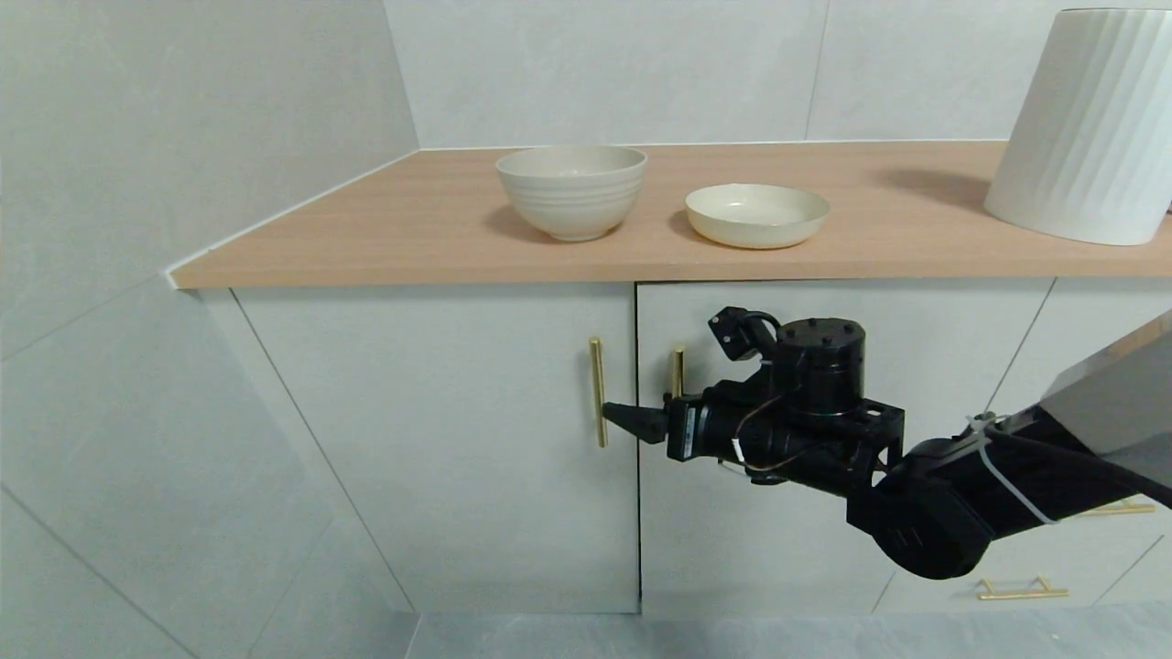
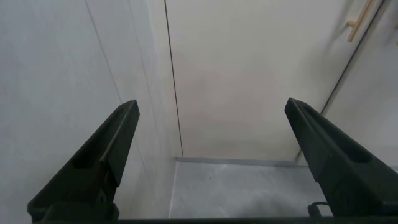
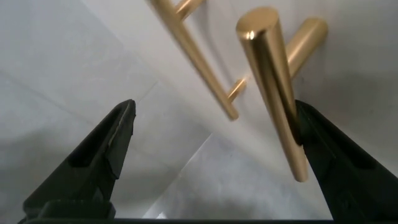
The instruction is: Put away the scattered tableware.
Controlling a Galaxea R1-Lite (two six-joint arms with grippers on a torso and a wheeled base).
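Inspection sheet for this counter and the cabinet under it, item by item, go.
Surface: wooden countertop, bearing three items.
Job's things: ribbed bowl and shallow dish, upright, side by side, apart.
Clutter: white ribbed container at the countertop's right end.
Grippers: right gripper open at the gold handles, one handle between its fingers, unclamped; left gripper open, holding nothing.
Cables: thin wire along the right wrist.
Surroundings: cabinet doors shut; tiled walls; grey floor.

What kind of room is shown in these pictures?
Most likely a kitchen: a light wooden countertop carries a cream ribbed ceramic bowl and a shallow cream ceramic dish, and below it are pale cabinet doors with slim brass bar handles.
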